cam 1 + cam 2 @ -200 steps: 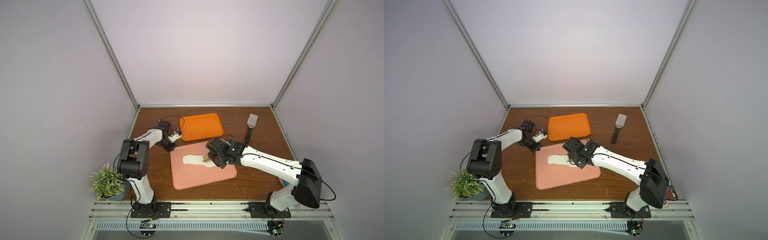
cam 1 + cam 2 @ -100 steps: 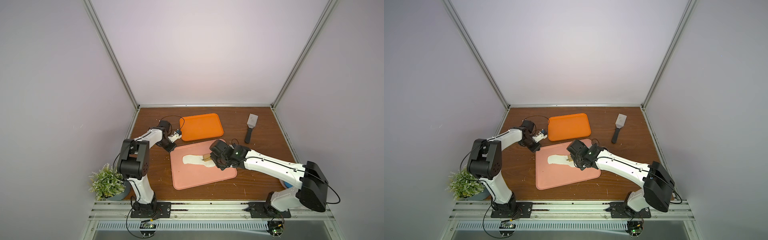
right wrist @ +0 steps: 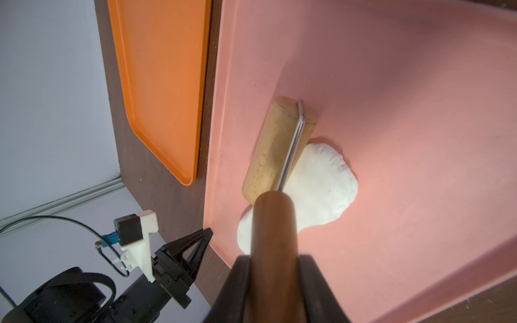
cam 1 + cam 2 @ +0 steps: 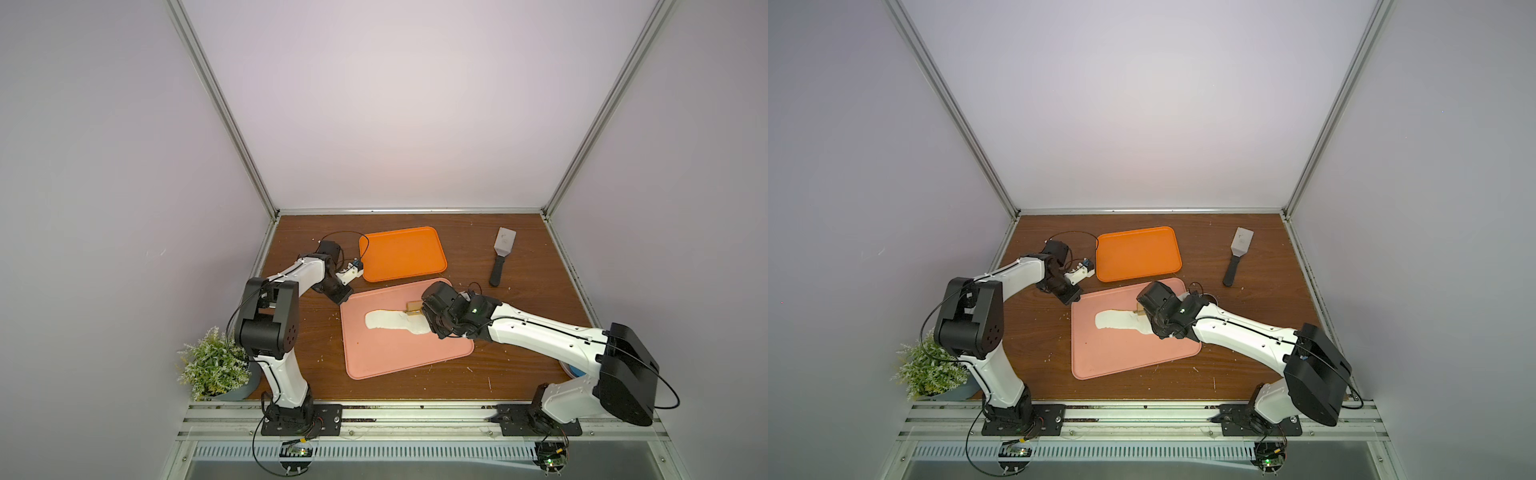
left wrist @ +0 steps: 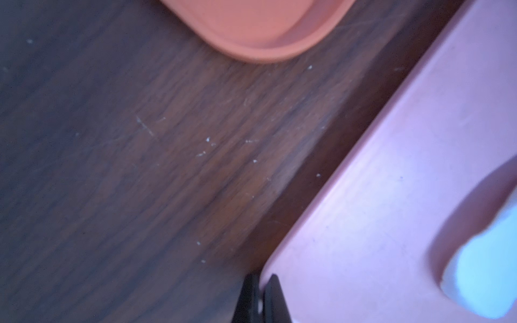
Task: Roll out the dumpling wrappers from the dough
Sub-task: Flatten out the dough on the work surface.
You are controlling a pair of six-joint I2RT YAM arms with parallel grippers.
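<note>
Brown table, both top views: pink mat (image 4: 409,353) lies mid-table; orange tray (image 4: 402,253) just behind the mat, spatula (image 4: 500,257) well off the mat's far right corner, plant (image 4: 212,365) well off its left edge.
Dough, both top views: one long white dough sheet (image 4: 390,326) on the mat's far half; no round wrappers show on the mat or the tray.
Arms, both top views: left gripper (image 4: 344,298) at the mat's far left corner; right gripper (image 4: 1152,316) over the sheet's right end.
Left wrist view: fingertips pressed together at the mat's corner; whether they nip its rim, I cannot tell.
Right wrist view: right gripper pinches the dark handle of a roller (image 3: 275,145); the wooden drum rests half on the sheet's edge, half on bare mat.
Progress: flattening looks under way; the sheet is thin but ragged. Cutting out rounds and moving them to the tray are probably still left.
</note>
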